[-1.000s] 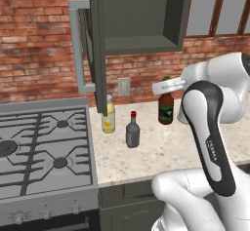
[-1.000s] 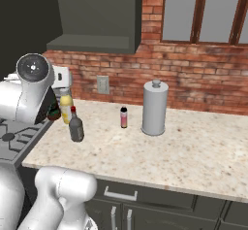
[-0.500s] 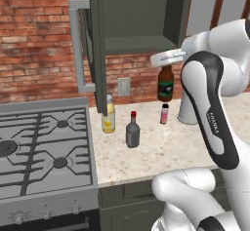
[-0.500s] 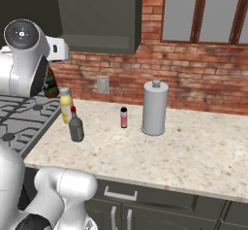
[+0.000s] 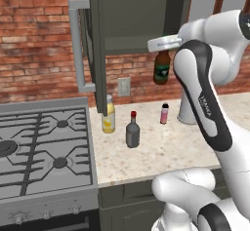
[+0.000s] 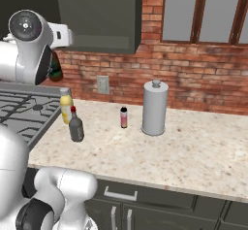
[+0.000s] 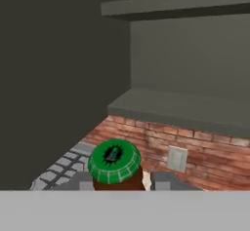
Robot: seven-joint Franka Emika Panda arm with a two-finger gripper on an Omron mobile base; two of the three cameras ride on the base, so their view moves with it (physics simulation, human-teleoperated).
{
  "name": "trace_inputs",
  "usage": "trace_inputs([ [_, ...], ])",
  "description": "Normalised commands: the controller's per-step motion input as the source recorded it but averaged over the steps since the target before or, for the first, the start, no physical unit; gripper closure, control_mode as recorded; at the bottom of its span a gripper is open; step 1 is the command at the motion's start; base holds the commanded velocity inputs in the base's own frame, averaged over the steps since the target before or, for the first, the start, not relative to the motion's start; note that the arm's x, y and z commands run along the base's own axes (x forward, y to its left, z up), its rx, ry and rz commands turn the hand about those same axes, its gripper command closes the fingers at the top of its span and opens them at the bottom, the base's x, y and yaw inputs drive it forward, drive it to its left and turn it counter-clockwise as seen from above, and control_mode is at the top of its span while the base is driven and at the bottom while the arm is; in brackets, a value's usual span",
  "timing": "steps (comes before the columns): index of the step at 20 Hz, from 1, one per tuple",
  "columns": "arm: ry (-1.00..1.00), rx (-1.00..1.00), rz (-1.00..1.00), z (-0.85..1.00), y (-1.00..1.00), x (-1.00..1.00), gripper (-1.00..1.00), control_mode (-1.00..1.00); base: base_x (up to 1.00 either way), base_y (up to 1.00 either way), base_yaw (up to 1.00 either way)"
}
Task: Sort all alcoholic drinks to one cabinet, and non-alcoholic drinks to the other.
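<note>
So the gripper (image 5: pixel 163 47) is clamped tight on the neck of the brown beer bottle (image 5: pixel 162 67), which hangs straight down from it, up in the air just under the bottom edge of the open cabinet (image 5: pixel 141 15). From the hand view the green cap (image 7: pixel 115 161) sits right between the fingertips (image 7: pixel 163 180), with the cabinet's floor and inner shelf (image 7: pixel 176 8) ahead. Down on the counter (image 5: pixel 161 149) below the cabinet stand the yellow bottle (image 5: pixel 108 114), the grey red-capped bottle (image 5: pixel 132 130) and the little pink bottle (image 5: pixel 164 113), well apart from the gripper. A tall grey canister (image 6: pixel 155 107) stands just beside the pink one.
</note>
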Motion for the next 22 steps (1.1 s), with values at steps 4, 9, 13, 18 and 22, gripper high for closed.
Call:
trace_inputs([
  [4,-0.20,0.00,-0.11,0.12,-0.09,0.27,1.00,-1.00,0.00,0.00,0.00],
  [9,-0.15,0.02,-0.11,0.16,-0.17,0.26,1.00,-1.00,0.00,0.00,0.00],
  [13,-0.03,0.02,-0.11,0.19,-0.20,0.29,1.00,-1.00,0.00,0.00,0.00],
  [18,0.00,0.00,-0.11,0.30,-0.15,0.38,1.00,-1.00,0.00,0.00,0.00],
  [22,0.00,0.00,-0.11,0.22,-0.12,0.42,1.00,-1.00,0.00,0.00,0.00],
])
